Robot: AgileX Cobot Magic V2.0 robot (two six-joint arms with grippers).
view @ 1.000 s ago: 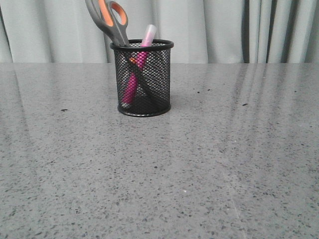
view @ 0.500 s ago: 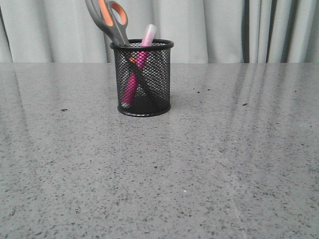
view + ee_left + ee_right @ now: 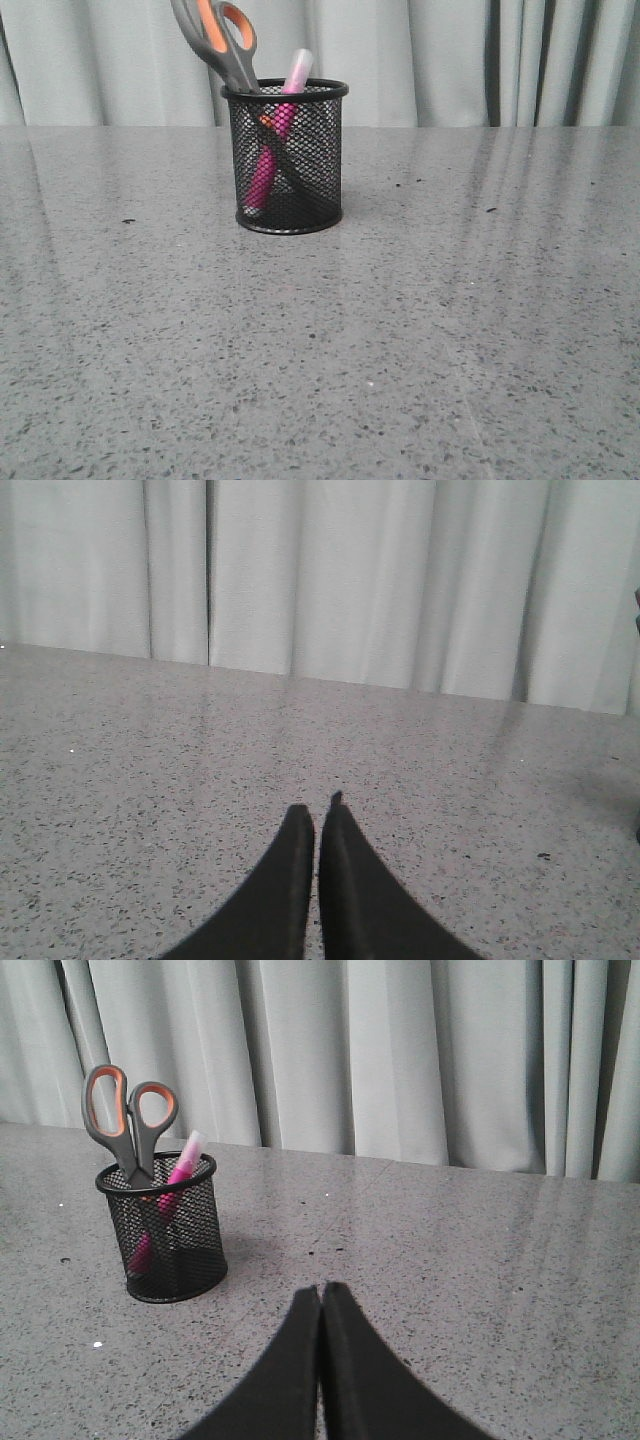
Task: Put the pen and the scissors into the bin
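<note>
Both my left claw (image 3: 316,815) and right claw (image 3: 321,1290) are closed together empty, while pen (image 3: 268,160) and scissors (image 3: 222,40) stand inside the bin (image 3: 286,157), upper left of the front frame.

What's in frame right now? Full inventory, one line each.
black wire-mesh pen cup: 1, black, upright on the table, slightly left of centre in the front view
magenta marker with pale cap: 1, pink, inside the cup, leaning, cap above the rim
grey-handled scissors with orange-lined loops: 1, blades down in the cup, handles sticking out
speckled grey table: 1, grey
pale curtain: 1, behind the table
left gripper: 1, black, shut, holding nothing
right gripper: 1, black, shut, holding nothing
</note>
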